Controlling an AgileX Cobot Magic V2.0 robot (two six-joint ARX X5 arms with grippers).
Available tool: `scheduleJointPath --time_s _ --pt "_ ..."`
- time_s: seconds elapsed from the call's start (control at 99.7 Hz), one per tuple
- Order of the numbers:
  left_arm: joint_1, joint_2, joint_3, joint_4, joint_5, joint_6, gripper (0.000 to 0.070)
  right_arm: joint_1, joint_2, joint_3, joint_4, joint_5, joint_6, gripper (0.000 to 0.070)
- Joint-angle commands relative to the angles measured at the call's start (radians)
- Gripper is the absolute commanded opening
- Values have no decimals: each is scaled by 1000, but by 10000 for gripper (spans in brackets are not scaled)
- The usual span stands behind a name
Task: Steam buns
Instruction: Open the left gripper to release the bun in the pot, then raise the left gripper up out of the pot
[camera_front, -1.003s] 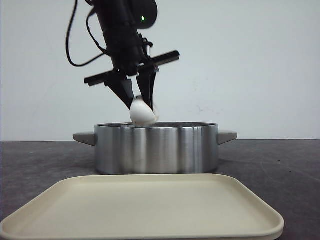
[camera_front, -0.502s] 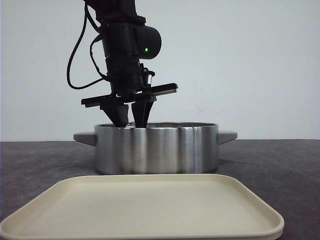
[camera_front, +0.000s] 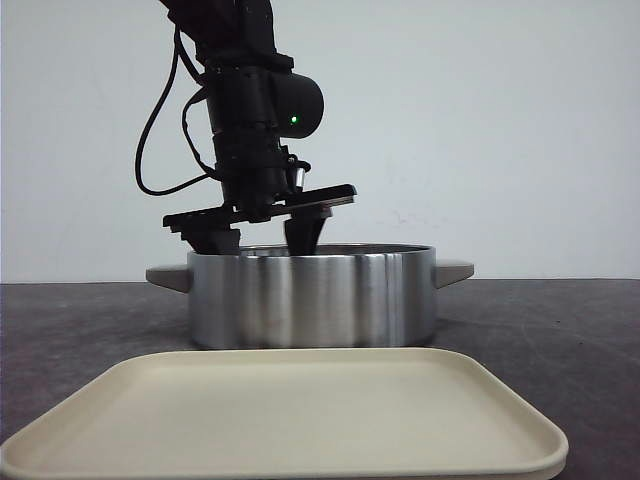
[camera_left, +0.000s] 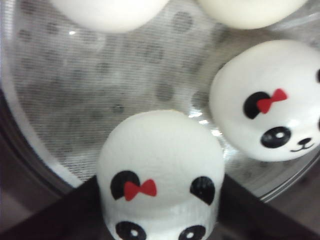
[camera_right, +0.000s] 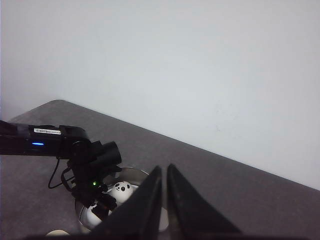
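Inside a steel steamer pot (camera_front: 312, 296) on a dark grey tabletop (camera_front: 560, 320), with the left gripper (camera_front: 262, 240) lowered so that its fingertips dip behind the rim, jaws spread wide. Between the dark fingers (camera_left: 60, 220) in the left wrist view, a white panda-faced bun (camera_left: 161, 172) with a red bow beside one ear, sitting on the perforated, cloth-lined steamer floor (camera_left: 100, 95); fingers close on either side of it, contact not discernible. Just beside it, a second bun (camera_left: 270, 100), also with a red bow, black eye and small smile, resting near the pot's wall. Farther across the pot floor, the lower edges of two more buns (camera_left: 110, 7), (camera_left: 250, 10), faces out of frame. In front of the pot in the front view, a cream-coloured tray (camera_front: 285, 415) with raised rim. High above the table, the right gripper (camera_right: 164, 200), fingers pressed nearly together with only a thin slit between them and nothing held, looking down on the left arm (camera_right: 75, 145) and the pot with a panda face visible inside. Behind everything, a plain white wall (camera_front: 500, 120).
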Motion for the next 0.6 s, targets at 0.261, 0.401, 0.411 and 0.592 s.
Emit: scheduleJointPath --time_s 0.261,0.401,0.411,0.592 --pt "-4 22 134 -63 -5 6 651 6 6 21 -72 0 13 10" --pt "-4 22 241 -102 -5 6 648 6 6 21 -72 0 12 10" --pt "-4 22 250 -106 -5 6 648 6 6 21 -72 0 12 10" --pt "-11 21 438 -207 -13 18 190 6 5 21 -71 40 -48 10"
